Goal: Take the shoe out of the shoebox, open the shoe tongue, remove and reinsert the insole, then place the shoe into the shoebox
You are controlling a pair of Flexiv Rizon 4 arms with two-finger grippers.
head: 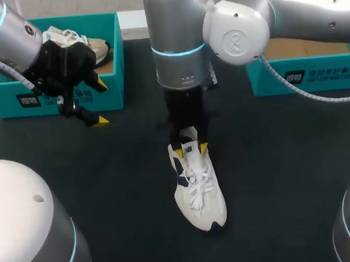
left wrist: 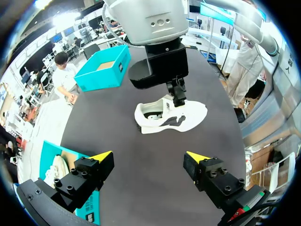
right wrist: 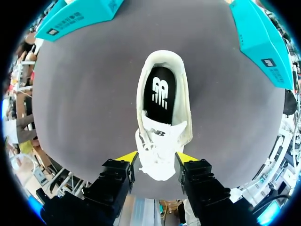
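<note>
Straddling the shoe (head: 199, 189) at its laces on the table (head: 272, 160), the right gripper (right wrist: 155, 157) is likely positioned for tongue opening (whether it clamps cannot be told); the left gripper (left wrist: 149, 156) hovers spread, empty, beside the shoebox (head: 54, 97).

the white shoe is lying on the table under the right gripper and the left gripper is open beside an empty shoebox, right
One thing is off: the shoebox beside the open left gripper is not empty. The head view shows a second shoe inside it. The rest stands: the white shoe lies on the table under the right gripper.
</note>
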